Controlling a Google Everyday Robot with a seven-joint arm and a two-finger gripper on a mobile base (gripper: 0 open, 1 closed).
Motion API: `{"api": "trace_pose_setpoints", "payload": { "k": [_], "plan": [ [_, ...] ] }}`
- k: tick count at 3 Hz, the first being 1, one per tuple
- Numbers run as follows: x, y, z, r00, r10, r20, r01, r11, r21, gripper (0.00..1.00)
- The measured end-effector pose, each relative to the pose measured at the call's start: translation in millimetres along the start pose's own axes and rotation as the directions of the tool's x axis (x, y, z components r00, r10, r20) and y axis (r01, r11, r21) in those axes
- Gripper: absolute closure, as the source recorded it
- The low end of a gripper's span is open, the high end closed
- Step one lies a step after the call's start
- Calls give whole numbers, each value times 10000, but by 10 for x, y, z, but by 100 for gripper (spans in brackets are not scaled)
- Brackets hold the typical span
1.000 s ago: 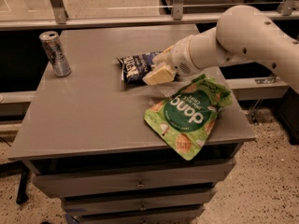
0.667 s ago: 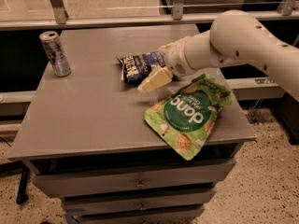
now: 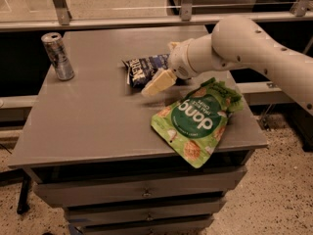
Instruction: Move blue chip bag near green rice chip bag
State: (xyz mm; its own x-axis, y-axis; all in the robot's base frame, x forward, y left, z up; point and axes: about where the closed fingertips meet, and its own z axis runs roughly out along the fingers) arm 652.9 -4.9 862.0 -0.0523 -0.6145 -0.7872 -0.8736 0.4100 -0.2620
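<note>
The grey table (image 3: 98, 116) took up most of the scene, a flat top over a bank of drawers. The robot's pale arm (image 3: 244, 48) reached in from the right and ended over the middle of the far half of the top.

The green rice chip bag (image 3: 198, 121) lay flat at the near right, its near corner hanging over the table's front edge. The blue chip bag (image 3: 142, 68) sat crumpled just beyond and to the left of it, close but with a strip of bare table between them.

The gripper (image 3: 162, 68) was at the blue bag's right end. Its jaws stood spread, one finger in front of the bag and the other showing just behind it, and it had not visibly pinched anything.

To do this step well, the fingers probably needed to close on the crinkled body of the bag, not on a loose edge. A short, low carry toward the near right would have been enough, without nudging the overhanging green pouch. The silver can (image 3: 57, 56) stood well apart at the far left.
</note>
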Motion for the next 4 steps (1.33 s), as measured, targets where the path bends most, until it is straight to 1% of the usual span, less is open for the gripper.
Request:
{"api": "trace_pose_setpoints", "payload": {
  "k": [1,2,4],
  "plan": [
    [3,-45,108,9999,-116,-12,116,9999,125,16],
    [19,-68,144,9999,-146,-18,146,9997,198,39],
    [35,-71,112,10000,-98,15,98,9995,303,85]
  ]
}}
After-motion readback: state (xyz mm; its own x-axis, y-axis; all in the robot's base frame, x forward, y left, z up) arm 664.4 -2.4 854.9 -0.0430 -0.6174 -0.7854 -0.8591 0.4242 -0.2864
